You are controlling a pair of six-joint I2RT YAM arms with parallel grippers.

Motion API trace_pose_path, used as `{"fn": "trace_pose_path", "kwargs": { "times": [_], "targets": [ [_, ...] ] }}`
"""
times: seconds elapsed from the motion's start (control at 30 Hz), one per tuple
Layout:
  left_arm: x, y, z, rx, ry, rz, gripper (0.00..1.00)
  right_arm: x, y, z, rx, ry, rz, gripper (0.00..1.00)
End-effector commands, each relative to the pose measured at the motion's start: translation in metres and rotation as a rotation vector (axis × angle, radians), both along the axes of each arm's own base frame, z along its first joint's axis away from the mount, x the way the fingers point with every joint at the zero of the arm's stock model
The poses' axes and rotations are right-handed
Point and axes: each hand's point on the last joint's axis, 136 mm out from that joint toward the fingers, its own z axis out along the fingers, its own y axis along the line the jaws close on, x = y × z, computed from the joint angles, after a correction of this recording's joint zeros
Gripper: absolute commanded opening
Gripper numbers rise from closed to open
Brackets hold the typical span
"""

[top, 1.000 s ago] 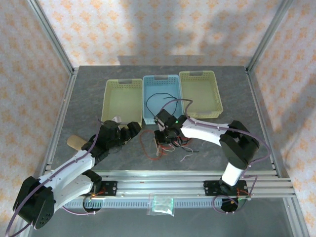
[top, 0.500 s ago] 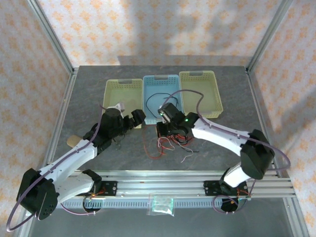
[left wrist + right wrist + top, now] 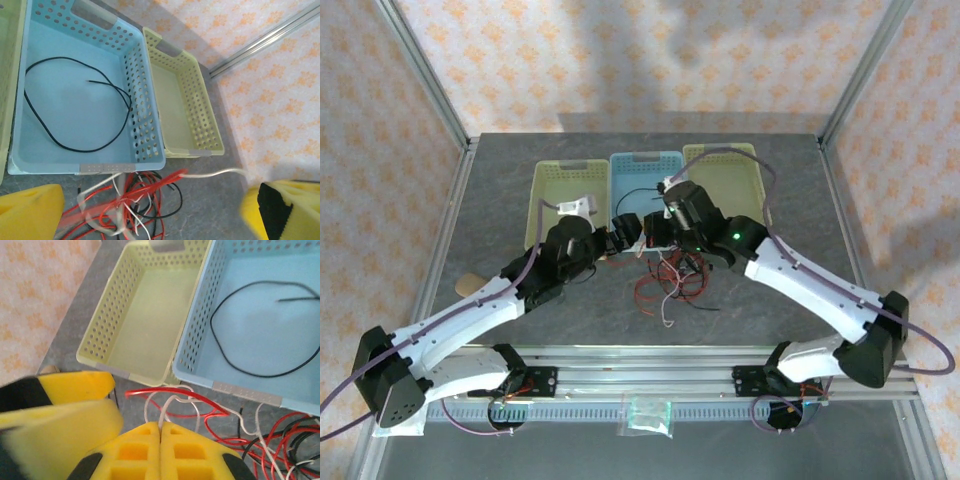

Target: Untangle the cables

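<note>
1. The right pincer is pinching fully shut on a white cable, just where that strand is rising out of the tangle.
2. The tangle of red, black and white cables is lying on the grey surface, just in front of the blue basket. One black cable is resting in a loose loop inside that basket.
3. The left pincer is gaping wide with nothing in it. It is hovering just beyond the far left side of the tangle, close beside the right pincer.
4. The held white strand is crossing a red cable, so pulling it is probably going to drag the whole bundle and tighten the knot.
5. The wire is thin and the yellow pads are soft, so a snagged strand could be slipping free under a hard tug.
6. With the two pincers working so near each other, they are risking a collision, or the left one is closing on several strands at once.
7. Loose ends trailing near the basket's perforated front wall may be catching there and shifting it.
</note>
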Motion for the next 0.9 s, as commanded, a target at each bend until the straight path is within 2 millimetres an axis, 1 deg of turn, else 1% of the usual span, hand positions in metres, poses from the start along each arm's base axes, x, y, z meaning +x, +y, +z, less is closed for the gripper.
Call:
{"fn": "trace_pose_path", "kwargs": {
  "times": [0.0, 0.07, 0.17, 0.3, 0.4, 0.47, 0.5, 0.63, 0.7, 0.87],
  "targets": [
    [0.0, -0.003, 0.009, 0.029, -0.069, -0.005, 0.99, 0.003, -0.016, 0.035, 0.034, -0.086, -0.072, 0.0],
    [-0.002, -0.003, 0.004, 0.022, -0.076, -0.013, 0.99, 0.0, -0.016, 0.045, 0.054, -0.105, -0.059, 0.0],
    [-0.004, -0.004, -0.007, 0.038, -0.063, -0.033, 0.99, -0.009, -0.008, 0.058, 0.1, -0.136, 0.022, 0.0],
    [-0.008, -0.016, -0.015, 0.033, -0.06, -0.1, 0.99, -0.02, -0.005, 0.073, 0.116, -0.186, 0.109, 0.0],
    [-0.011, -0.022, -0.02, 0.021, -0.061, -0.135, 0.99, -0.025, -0.001, 0.085, 0.13, -0.209, 0.151, 0.0],
    [-0.011, -0.027, -0.019, 0.007, -0.068, -0.156, 0.99, -0.026, 0.001, 0.093, 0.145, -0.222, 0.167, 0.0],
    [-0.012, -0.03, -0.019, -0.001, -0.071, -0.17, 0.99, -0.031, -0.004, 0.106, 0.172, -0.245, 0.169, 0.0],
    [-0.016, -0.046, -0.017, -0.035, -0.091, -0.234, 0.99, -0.033, -0.003, 0.119, 0.202, -0.262, 0.178, 0.0],
    [-0.018, -0.053, -0.02, -0.034, -0.091, -0.259, 0.99, -0.034, -0.002, 0.125, 0.216, -0.27, 0.183, 0.0],
    [-0.014, -0.057, -0.033, -0.019, -0.07, -0.247, 0.99, -0.038, -0.002, 0.138, 0.243, -0.287, 0.195, 0.0]
  ]
}}
